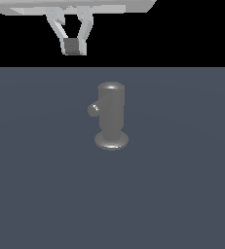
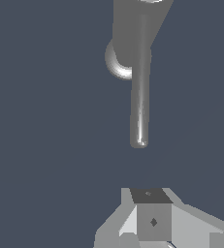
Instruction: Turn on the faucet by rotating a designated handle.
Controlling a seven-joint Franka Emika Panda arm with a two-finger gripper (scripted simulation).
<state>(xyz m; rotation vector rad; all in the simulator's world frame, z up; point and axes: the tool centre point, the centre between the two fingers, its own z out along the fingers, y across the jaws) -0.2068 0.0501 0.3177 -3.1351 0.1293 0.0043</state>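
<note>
In the exterior view, the gripper (image 1: 74, 46) is seen at the upper left of the frame, hanging from a pale grey body that runs along the top edge. Its two fingers (image 1: 60, 30) slope inward and meet at the tips, so the tool is pressed together with nothing pinched between them. It is set against the black background above the horizon line and is well apart from the faucet (image 1: 111, 114), up and toward the exterior view's left of it. The faucet is placed near the centre of the frame, upright on the dark blue-grey floor (image 1: 182, 194), with a domed top and a flared round base. The handle (image 1: 93, 109) is shown as a short rounded stub on the upper part of the cylinder, on the exterior view's left side, pointing largely toward the camera.

In the wrist view, the handle (image 2: 139, 97) is shown as a long thin rod with a rounded tip. The faucet (image 2: 133, 29) is cut off by the frame edge. The gripper (image 2: 152, 215) is seen closed, its tips meeting, apart from the rod's tip with bare floor (image 2: 45, 145) between them.
</note>
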